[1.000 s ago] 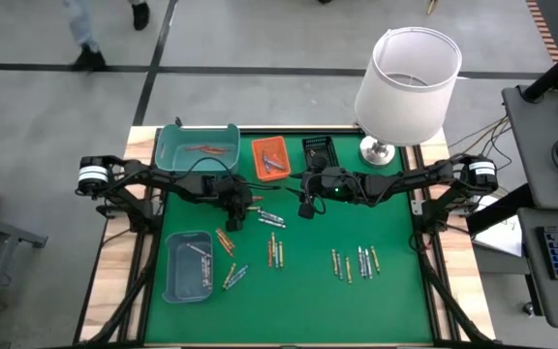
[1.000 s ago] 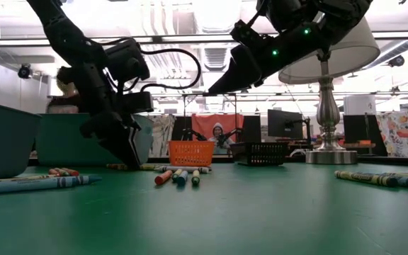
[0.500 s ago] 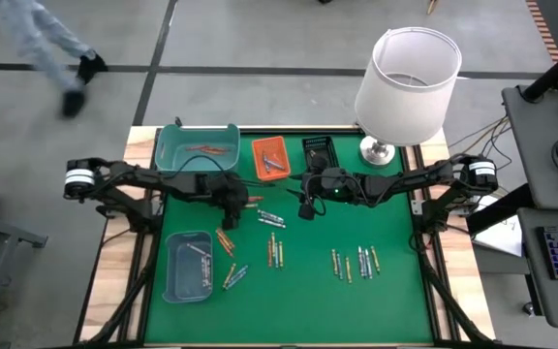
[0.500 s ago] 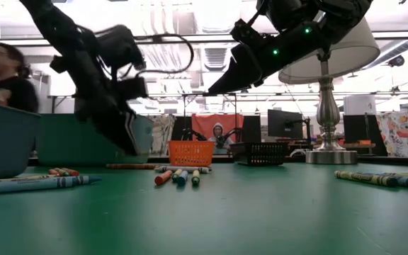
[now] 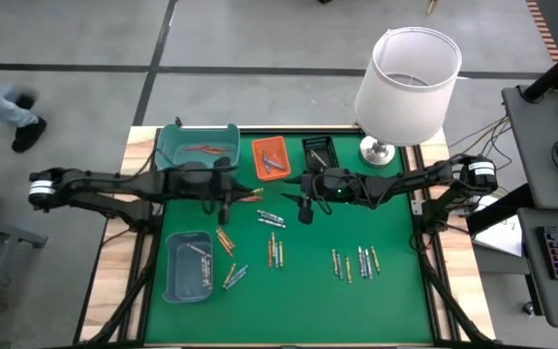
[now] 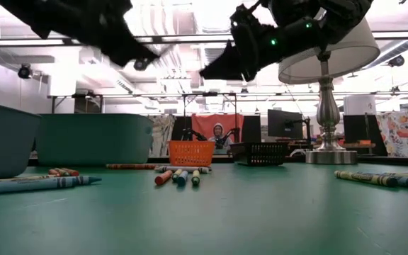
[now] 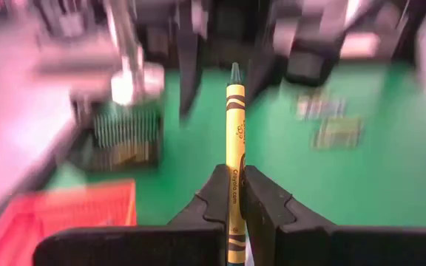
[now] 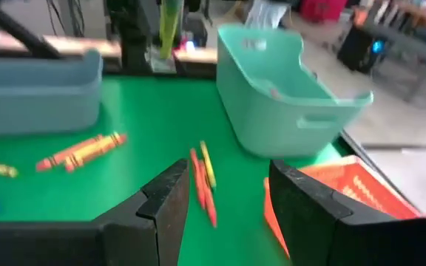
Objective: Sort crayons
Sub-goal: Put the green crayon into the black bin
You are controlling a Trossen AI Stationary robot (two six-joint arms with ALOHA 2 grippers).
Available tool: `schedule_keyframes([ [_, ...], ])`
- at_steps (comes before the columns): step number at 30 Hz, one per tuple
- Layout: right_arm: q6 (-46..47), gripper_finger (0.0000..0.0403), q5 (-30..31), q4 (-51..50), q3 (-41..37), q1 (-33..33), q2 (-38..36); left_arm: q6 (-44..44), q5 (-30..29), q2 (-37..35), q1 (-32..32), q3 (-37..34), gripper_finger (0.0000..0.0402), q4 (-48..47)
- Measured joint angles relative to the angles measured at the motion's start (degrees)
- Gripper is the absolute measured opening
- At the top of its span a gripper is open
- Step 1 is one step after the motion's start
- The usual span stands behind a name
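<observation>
Yellow crayon (image 7: 234, 155) between left gripper's (image 7: 230, 193) jaws

Left wrist view: background motion-blurred; yellow crayon (image 7: 234, 155) lower end visible between fingers (image 7: 261, 203). Low view: left arm (image 6: 83, 25) blurred, cropped at top.

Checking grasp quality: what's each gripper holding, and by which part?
Left gripper pinches a yellow crayon near its lower end, tip pointing away. Right gripper holds nothing, jaws open.
</observation>
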Motion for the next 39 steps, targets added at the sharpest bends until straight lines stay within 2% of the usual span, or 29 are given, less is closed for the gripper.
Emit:
schedule_keyframes([
  [4, -0.7, 0.0176, -0.1, 8.5, 0.0, 1.1, 1.7, 1.9, 0.0, -2.2, -1.5, -3.0, 0.0, 13.0],
  [9, 1.4, 0.0176, -1.4, 25.0, 0.0, 2.1, 5.7, 3.4, 0.1, -2.0, -2.6, -6.8, 0.0, 25.6],
  [13, 1.6, 0.0176, -1.5, 37.9, 0.0, 2.4, 9.0, 3.2, 0.2, 0.5, -2.6, -9.6, 0.0, 35.6],
  [17, 2.6, 0.0176, -1.5, 45.7, 0.2, 2.4, 10.8, 2.5, 0.2, 3.7, -2.6, -11.3, 0.0, 42.9],
  [20, 3.0, 0.0176, -1.6, 45.9, 1.9, 2.4, 11.5, 2.3, 0.2, 6.6, -2.6, -11.1, 0.0, 46.1],
  [24, 2.8, 0.0176, -6.9, 45.6, 4.4, 2.4, 13.0, 1.9, 0.2, 10.5, -2.6, -10.5, 0.0, 50.8],
  [32, 2.5, 0.0167, -6.7, 44.6, 6.8, 2.5, 13.8, 1.3, 0.2, 14.0, -2.6, -9.7, 0.0, 52.4],
  [35, 2.7, 0.013, -5.4, 42.9, 7.3, 2.5, 13.8, 1.2, 0.2, 14.3, -2.6, -9.7, 0.0, 52.6],
  [39, 2.3, 0.005, -5.3, 38.7, 8.2, 2.5, 13.8, 0.8, 0.1, 14.4, -2.6, -9.7, 0.0003, 53.6],
])
